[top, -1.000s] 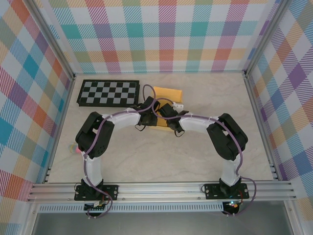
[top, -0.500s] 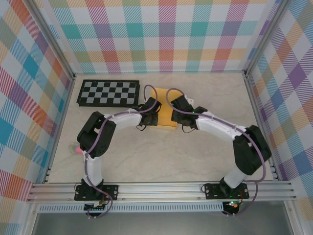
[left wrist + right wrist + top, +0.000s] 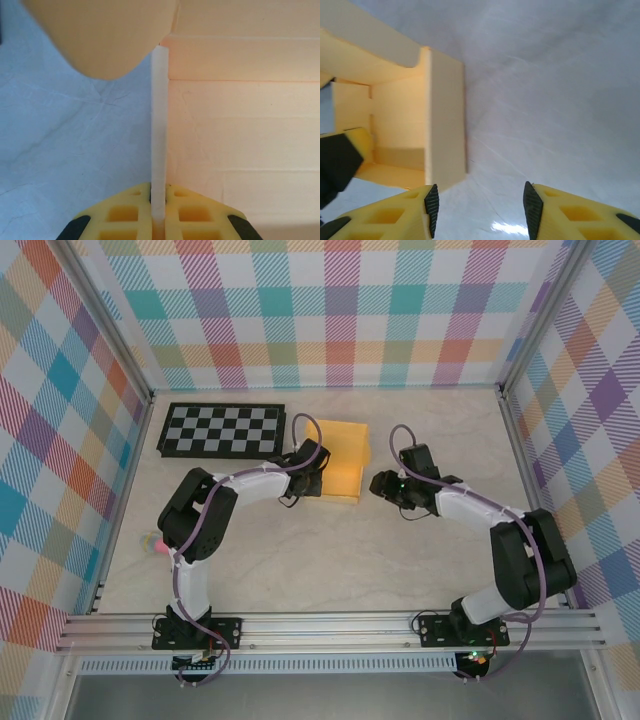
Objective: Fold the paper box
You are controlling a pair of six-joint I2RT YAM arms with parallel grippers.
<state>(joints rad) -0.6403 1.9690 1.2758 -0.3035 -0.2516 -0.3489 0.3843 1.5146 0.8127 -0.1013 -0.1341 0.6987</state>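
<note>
The paper box (image 3: 342,462) is a yellow-orange cardboard piece with raised walls, lying right of the checkerboard. My left gripper (image 3: 309,477) is shut on the box's left wall. In the left wrist view that wall (image 3: 159,115) shows as a thin pale edge clamped between the yellow fingers (image 3: 125,212), with my left gripper (image 3: 159,194) low in the frame and the box floor (image 3: 240,130) to its right. My right gripper (image 3: 384,484) stands open just right of the box, apart from it. In the right wrist view my right gripper (image 3: 481,205) has bare table between its pads, and the box's side wall (image 3: 446,120) is to the left.
A black-and-grey checkerboard (image 3: 222,430) lies at the back left, next to the box. Plaid walls and metal rails (image 3: 330,625) enclose the table. A small pink thing (image 3: 150,540) sits at the left edge. Bare table (image 3: 330,560) stretches in front of the arms.
My right gripper has drawn back from over the box to its right side, uncovering the box. The left gripper has kept its hold and place.
</note>
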